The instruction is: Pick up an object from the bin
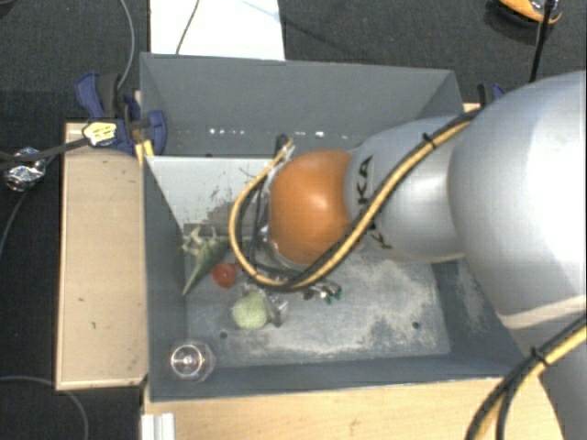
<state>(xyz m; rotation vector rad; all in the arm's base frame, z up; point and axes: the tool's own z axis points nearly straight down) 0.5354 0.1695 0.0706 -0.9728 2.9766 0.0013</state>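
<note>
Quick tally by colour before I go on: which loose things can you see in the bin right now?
Green leafy sprig: 1
Pale green lump: 1
Red ball: 1
Clear round piece, near left corner: 1
Total: 4 in sight; the arm covers the bin's middle and may hide more.

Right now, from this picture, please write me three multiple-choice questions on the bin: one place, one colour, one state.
1. The clear round thing lies in the bin at: A the view's lower-left corner; B the upper-right corner; C the middle.
2. The small ball beside the green leafy piece is: A blue; B red; C yellow.
3. The arm's orange cover is: A outside the bin; B over the bin's floor; C on the clear round thing.
Answers: A, it sits where those walls meet; B, plainly red; B, floor shows around it.
</note>
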